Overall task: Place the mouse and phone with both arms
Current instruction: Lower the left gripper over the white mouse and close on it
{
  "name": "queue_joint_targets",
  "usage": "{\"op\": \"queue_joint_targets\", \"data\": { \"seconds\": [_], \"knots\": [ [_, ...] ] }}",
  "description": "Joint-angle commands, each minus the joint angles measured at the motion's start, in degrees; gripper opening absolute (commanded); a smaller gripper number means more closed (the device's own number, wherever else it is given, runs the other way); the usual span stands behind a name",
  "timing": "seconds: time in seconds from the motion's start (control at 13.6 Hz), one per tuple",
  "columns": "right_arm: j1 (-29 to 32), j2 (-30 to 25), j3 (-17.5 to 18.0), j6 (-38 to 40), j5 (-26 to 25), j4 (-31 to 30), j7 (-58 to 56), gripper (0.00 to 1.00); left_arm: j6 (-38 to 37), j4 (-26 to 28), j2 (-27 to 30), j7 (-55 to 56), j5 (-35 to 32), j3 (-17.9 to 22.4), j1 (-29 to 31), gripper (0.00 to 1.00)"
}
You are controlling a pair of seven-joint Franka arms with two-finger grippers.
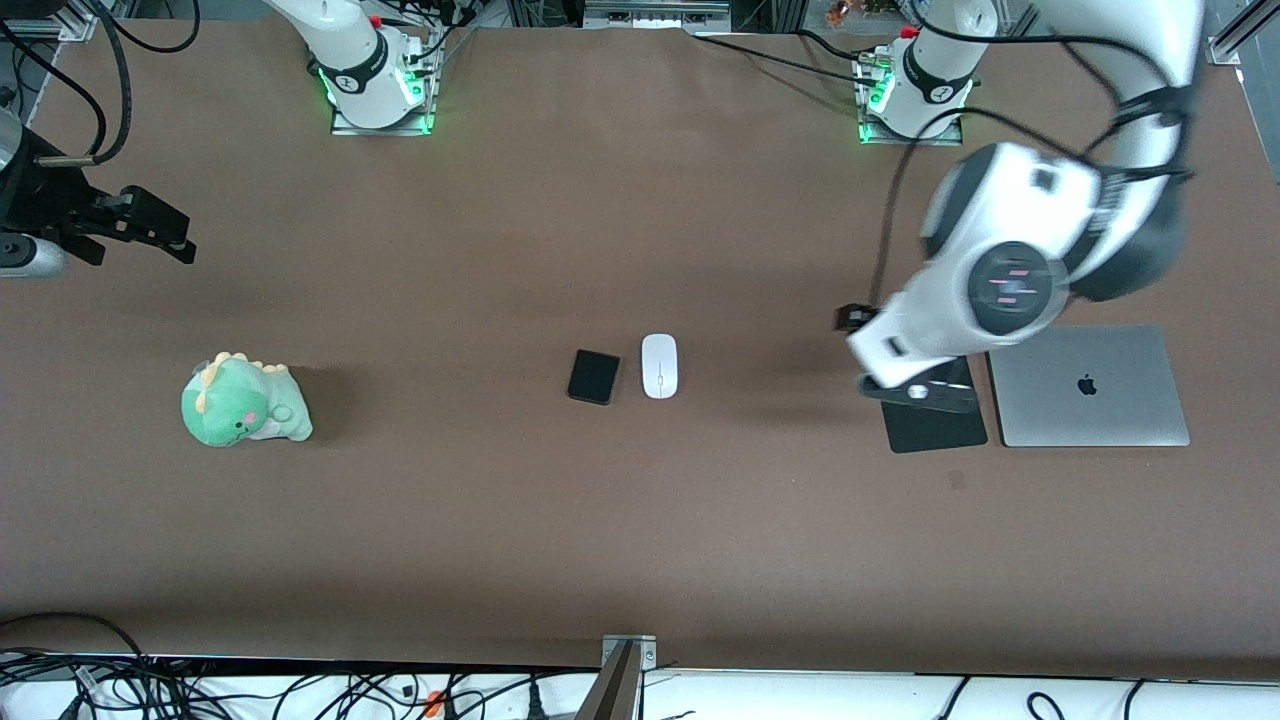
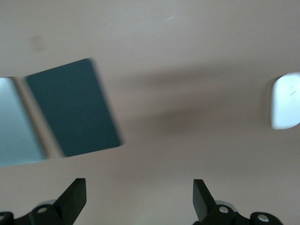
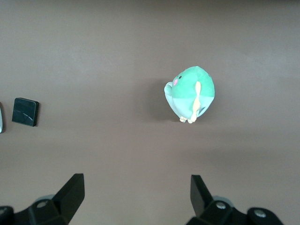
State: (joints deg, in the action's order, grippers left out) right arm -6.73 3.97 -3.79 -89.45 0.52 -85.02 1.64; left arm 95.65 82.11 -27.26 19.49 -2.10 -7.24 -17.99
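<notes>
I see the mouse (image 1: 659,365) at the phone's (image 1: 594,376) three o'clock, touching nothing, left gripper (image 2: 139,197) spread wide above the black pad (image 1: 935,428), right gripper (image 3: 137,194) spread wide, empty, waiting.

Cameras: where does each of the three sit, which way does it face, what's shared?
Front view: high, facing both bases; shows the left gripper over the pad, the right gripper over bare table.
Left wrist view: looks down past open fingers at pad, mouse.
Right wrist view: looks down past open fingers at dinosaur plush, phone.
Shared: all see the mouse.
</notes>
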Motion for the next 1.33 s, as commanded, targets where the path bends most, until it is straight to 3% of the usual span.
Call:
{"op": "queue_joint_targets", "data": {
  "seconds": [0.0,0.15,0.29,0.66,1.25],
  "knots": [
    [0.32,-0.81,0.27,0.59,-0.43,-0.14,0.12,1.0,10.73,-1.07,-5.5,9.58,0.34,0.82,-5.99,1.0],
    [0.32,-0.81,0.27,0.59,-0.43,-0.14,0.3,1.0,23.81,-1.34,-10.77,10.39,0.34,0.74,-6.87,1.0],
    [0.32,-0.72,0.19,0.59,-0.43,-0.14,0.47,1.0,30.01,-1.51,-14.03,10.65,0.25,0.74,-9.94,1.0],
    [0.32,-0.72,0.27,0.59,-0.43,-0.14,0.39,1.0,34.75,0.07,-17.99,15.12,-0.45,0.82,-15.92,1.0],
    [0.32,-0.63,0.19,0.59,-0.43,-0.23,0.3,1.0,39.52,0.68,-21.69,16.36,-0.45,1.0,-17.77,1.0]
  ]
}}
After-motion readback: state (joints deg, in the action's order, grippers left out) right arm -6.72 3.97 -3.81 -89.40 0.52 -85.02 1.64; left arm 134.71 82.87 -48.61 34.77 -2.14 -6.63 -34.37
